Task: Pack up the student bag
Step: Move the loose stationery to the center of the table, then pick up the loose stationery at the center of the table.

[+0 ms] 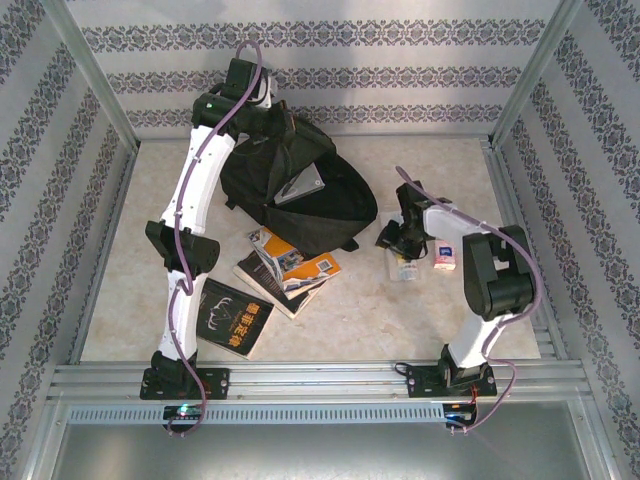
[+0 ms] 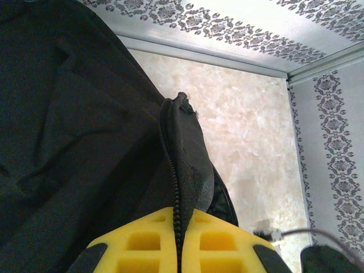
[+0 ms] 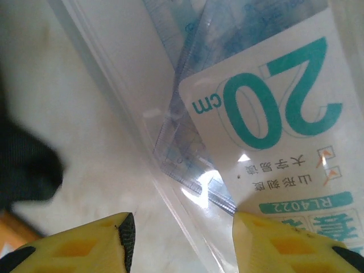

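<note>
Left gripper [image 2: 179, 236] clenched on student bag [image 2: 68, 142] rim. Right gripper [image 3: 182, 239] released, ruler packet [image 3: 273, 114] between jaws, ungrasped. Books [image 1: 290, 265] left of right jaws, unpacked.

Clear ruler packet [image 3: 187, 119] with white label [image 3: 284, 108] reading 20 cm (blue rulers inside), on pale tabletop [image 3: 85, 142], right gripper [image 3: 183, 242] yellow fingertips [image 3: 85, 242] apart astride its edge, blurred dark shape [image 3: 23, 168] at left

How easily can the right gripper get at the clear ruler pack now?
Probably yes, easily: the right gripper hangs directly over the ruler pack, its jaws open astride the pack's edge, and nothing lies between them.
</note>
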You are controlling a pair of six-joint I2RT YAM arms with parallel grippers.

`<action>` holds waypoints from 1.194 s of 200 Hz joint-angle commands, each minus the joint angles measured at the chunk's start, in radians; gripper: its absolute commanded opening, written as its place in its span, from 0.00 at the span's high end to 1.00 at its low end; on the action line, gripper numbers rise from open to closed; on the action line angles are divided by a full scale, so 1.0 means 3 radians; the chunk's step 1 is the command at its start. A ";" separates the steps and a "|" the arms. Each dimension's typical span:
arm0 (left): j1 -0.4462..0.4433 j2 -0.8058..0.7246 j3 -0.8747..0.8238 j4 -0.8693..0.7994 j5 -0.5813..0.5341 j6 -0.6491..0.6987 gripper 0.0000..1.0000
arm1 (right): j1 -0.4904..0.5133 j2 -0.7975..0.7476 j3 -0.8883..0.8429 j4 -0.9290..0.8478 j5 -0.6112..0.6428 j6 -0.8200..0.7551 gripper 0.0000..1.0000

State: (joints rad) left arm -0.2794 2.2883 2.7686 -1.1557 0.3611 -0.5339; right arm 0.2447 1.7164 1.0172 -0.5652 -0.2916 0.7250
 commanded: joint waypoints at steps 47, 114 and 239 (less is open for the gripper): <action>0.0048 -0.0213 0.0122 -0.0156 -0.0063 0.0118 1.00 | -0.0347 -0.0496 -0.0036 -0.0241 -0.0239 -0.0235 0.43; 0.0049 -0.0265 0.0111 -0.0266 -0.0005 0.0235 1.00 | -0.0452 0.0021 0.0139 -0.0337 -0.0258 -0.0639 0.39; 0.0057 -0.0306 0.0088 -0.0289 0.0149 0.0257 1.00 | -0.0156 -0.0035 -0.0295 -0.0011 -0.0327 -0.0482 0.32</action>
State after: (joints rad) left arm -0.2729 2.2654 2.7689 -1.2209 0.3874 -0.4740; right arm 0.1604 1.7100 0.9848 -0.5983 -0.2943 0.5503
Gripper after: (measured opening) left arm 0.068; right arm 0.690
